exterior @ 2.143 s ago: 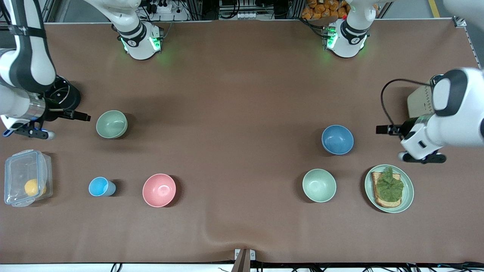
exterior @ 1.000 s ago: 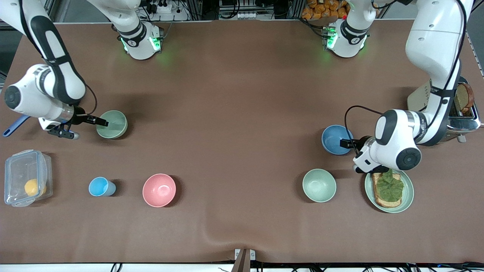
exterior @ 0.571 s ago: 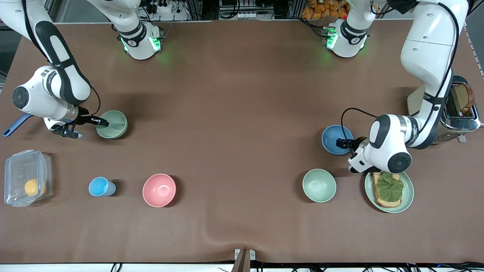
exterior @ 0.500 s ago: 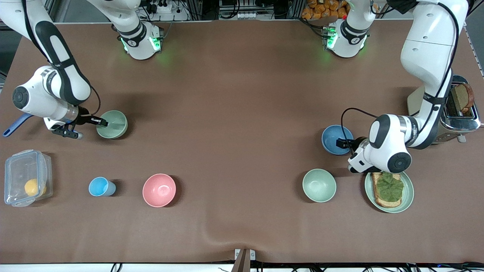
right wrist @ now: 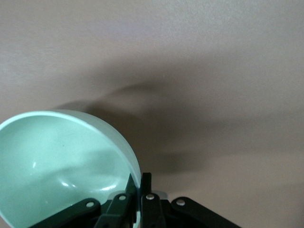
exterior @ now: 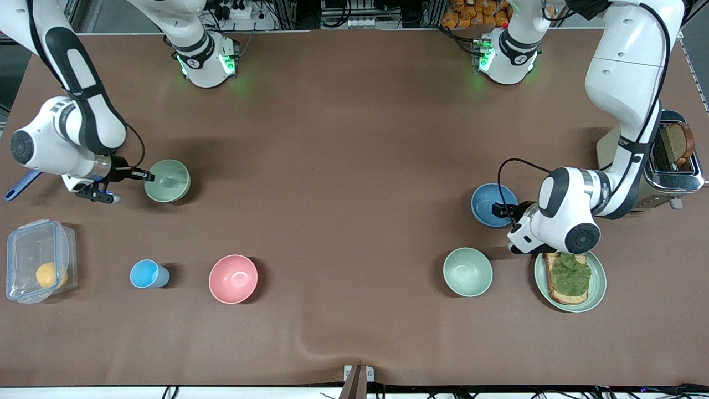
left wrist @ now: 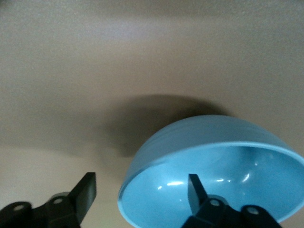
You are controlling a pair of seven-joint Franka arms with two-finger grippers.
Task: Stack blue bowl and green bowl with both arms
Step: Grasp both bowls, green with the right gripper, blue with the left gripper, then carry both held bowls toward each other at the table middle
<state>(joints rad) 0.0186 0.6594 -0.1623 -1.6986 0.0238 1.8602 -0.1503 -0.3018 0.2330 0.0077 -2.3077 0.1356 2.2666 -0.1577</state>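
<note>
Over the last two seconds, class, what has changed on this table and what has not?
Both arms swung in. The right gripper shut on the green bowl rim and nudged it toward the table's middle. The left gripper came to straddle the blue bowl rim, jaws not yet shut. Everything else stayed put.

pink bowl (exterior: pixel 233 279) | light-blue cup (exterior: pixel 146 274) | mint bowl (exterior: pixel 467 271) | toast plate (exterior: pixel 597 296) | toaster (exterior: pixel 677 166) | lidded box (exterior: pixel 34 267)

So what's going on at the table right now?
Each arm is at a bowl. The right gripper is shut on the rim of the green bowl, one finger inside, at its end of the table. The left gripper straddles the blue bowl's rim, jaws open. Both bowls are far apart, nothing stacked.
</note>
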